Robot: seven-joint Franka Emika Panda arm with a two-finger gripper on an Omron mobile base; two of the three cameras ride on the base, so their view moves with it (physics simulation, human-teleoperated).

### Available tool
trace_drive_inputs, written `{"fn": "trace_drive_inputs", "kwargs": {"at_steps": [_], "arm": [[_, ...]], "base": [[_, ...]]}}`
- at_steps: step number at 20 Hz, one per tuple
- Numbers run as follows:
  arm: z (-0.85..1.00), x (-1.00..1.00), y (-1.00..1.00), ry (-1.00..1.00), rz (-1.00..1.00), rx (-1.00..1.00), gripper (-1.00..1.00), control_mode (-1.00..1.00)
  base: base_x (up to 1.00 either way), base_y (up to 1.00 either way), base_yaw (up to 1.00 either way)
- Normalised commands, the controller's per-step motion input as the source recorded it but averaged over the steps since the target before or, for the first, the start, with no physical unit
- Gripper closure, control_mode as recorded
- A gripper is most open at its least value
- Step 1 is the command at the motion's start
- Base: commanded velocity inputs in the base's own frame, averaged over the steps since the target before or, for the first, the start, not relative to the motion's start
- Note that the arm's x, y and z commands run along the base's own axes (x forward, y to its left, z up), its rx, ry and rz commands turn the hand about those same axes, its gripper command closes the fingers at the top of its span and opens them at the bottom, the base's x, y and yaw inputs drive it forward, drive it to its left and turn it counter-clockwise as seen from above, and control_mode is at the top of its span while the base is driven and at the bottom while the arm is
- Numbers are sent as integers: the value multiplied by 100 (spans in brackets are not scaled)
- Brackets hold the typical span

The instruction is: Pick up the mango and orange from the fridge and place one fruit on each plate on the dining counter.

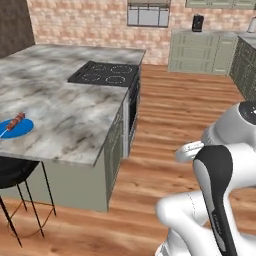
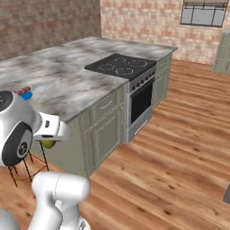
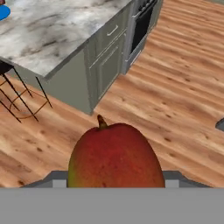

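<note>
Red-and-green skin crowds the lower middle of the hand view: the mango (image 3: 114,156) sits right in front of the camera, stem up, clamped in the end effector (image 3: 114,183), whose tips are hidden behind the fruit. In the right base view a small green-yellow patch of the same fruit (image 2: 48,143) peeks out under the white wrist, above the wooden floor (image 2: 170,161), near the counter's green base. The grey-veined marble counter (image 1: 65,100) stretches away on the left, with a black cooktop (image 1: 106,74) set into its far end and an oven (image 2: 140,102) beneath it. A bright blue plate (image 1: 16,127) lies near the counter's near left edge; a thin reddish item rests across it, possibly a skewer, though it is too small to tell. A black stool (image 1: 15,175) stands below that edge.
</note>
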Motion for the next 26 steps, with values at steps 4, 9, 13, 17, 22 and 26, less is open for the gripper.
{"fn": "trace_drive_inputs", "kwargs": {"at_steps": [4, 9, 13, 17, 22, 26], "arm": [[0, 0, 0, 0, 0, 0, 100, 100], [0, 0, 0, 0, 0, 0, 100, 100], [0, 0, 0, 0, 0, 0, 100, 100], [0, 0, 0, 0, 0, 0, 100, 100], [0, 0, 0, 0, 0, 0, 100, 100], [0, 0, 0, 0, 0, 0, 100, 100]], "base": [[-29, 100, -2], [-11, 100, -11], [2, 100, -27], [9, 100, -31], [12, 100, -30], [8, 95, -32]]}}
